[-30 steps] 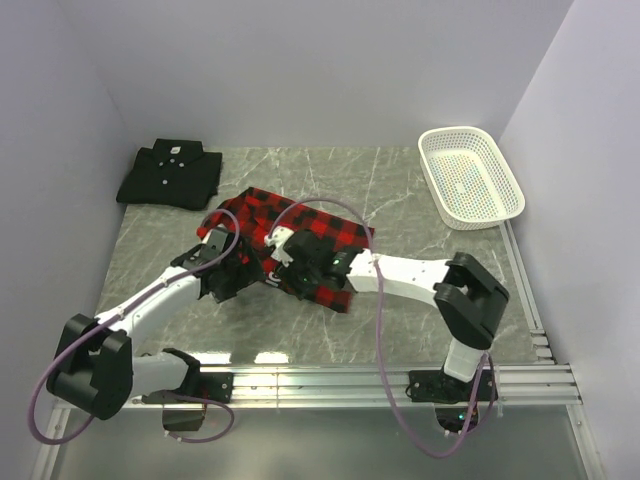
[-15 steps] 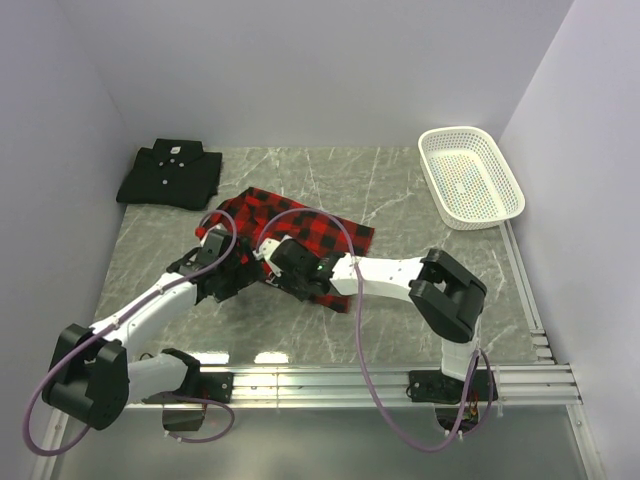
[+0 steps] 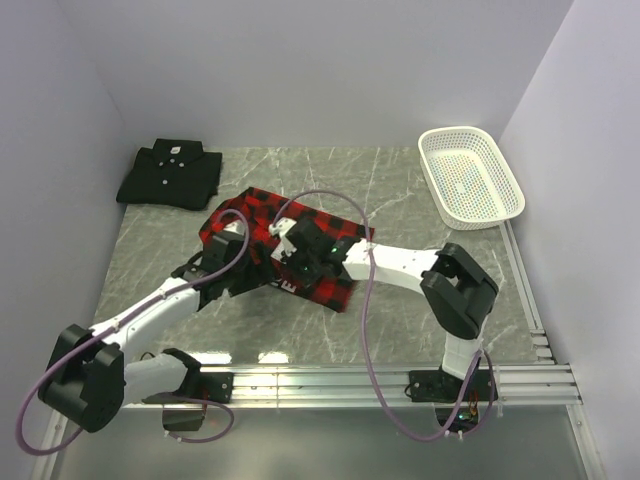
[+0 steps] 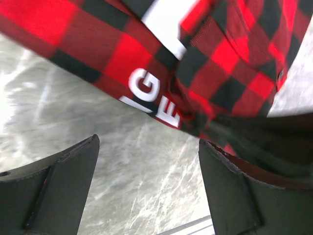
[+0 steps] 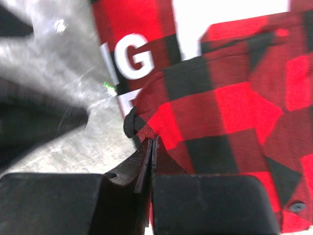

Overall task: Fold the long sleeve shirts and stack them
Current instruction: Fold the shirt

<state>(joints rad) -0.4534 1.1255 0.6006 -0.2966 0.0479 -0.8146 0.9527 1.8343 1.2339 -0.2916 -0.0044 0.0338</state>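
Note:
The red-and-black plaid shirt [image 3: 300, 235] lies half folded mid-table, its white letters [image 4: 146, 88] showing along the near edge. My right gripper [image 3: 300, 264] is shut, its tips [image 5: 153, 144] pinching a bunched fold of the plaid shirt [image 5: 220, 98] at that edge. My left gripper [image 3: 226, 280] sits at the shirt's near left edge, low over bare marble. In the left wrist view this gripper [image 4: 149, 143] is open, with the plaid hem just beyond its fingertips [image 4: 215, 161]. The black collared shirt [image 3: 170, 175] lies folded at the far left corner.
A white mesh basket [image 3: 497, 207] stands at the far right corner. Walls close in the table on the left, back and right. An aluminium rail [image 3: 380, 378] runs along the near edge by the arm bases.
My right gripper has closed on the plaid shirt's near edge and come down slightly. The hem has hardly moved, and white letters still show there. The left arm has shifted a little and turned its gripper.

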